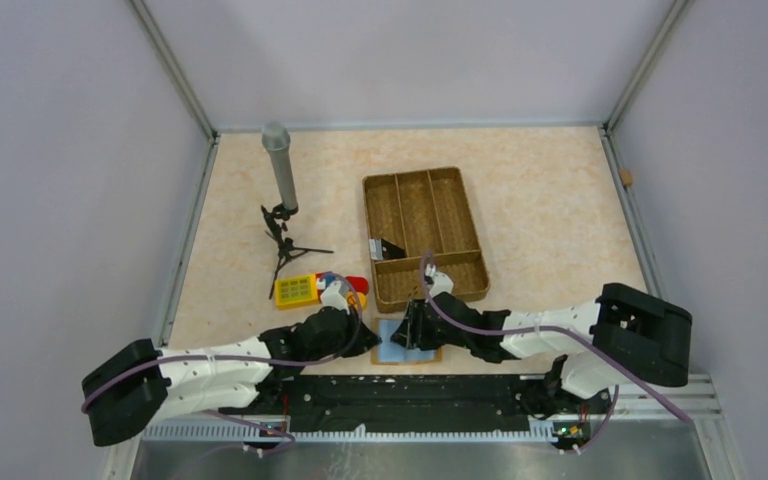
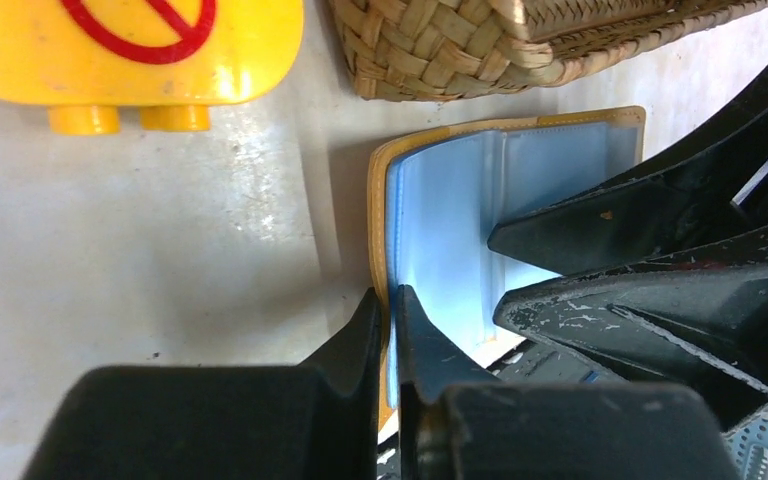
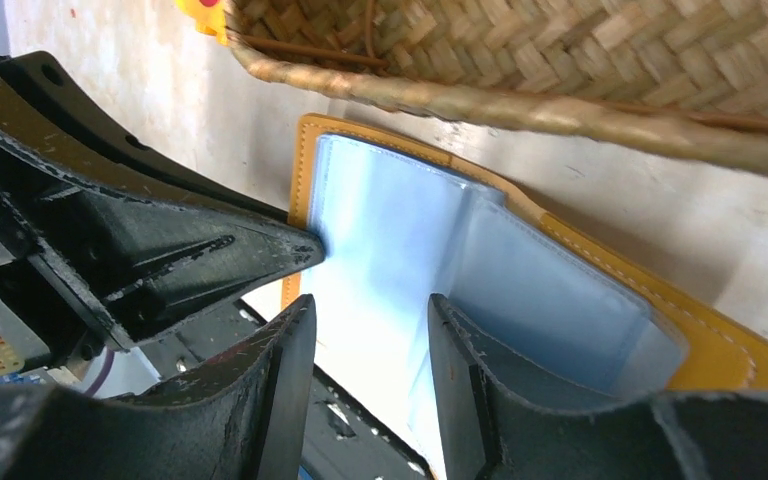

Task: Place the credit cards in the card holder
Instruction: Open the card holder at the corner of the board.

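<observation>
The flat tan-orange leather-like card holder (image 2: 460, 200) lies open, light blue lining up, between the 2 grippers. The left gripper (image 2: 390, 300) has its fingers nearly together, pinching the holder's tan left edge and the blue sleeve just inside it. The right gripper (image 3: 370, 310) stands about half open with nothing clamped. Its 2 fingertips sit on or just above the lining, close beside the left fingers. No credit card shows in either grip. Just beyond the fingertips are a brown woven divided tray (image 2: 440, 50) and a yellow plastic toy block (image 2: 110, 50).

Risks, as I judge them: the left pinch takes only a thin edge, so a lift could let it slip and the cover flop shut. The arms crowd each other, so a sideways move could knock fingers together. Pressing on the lining could skid the holder toward the tray.
</observation>
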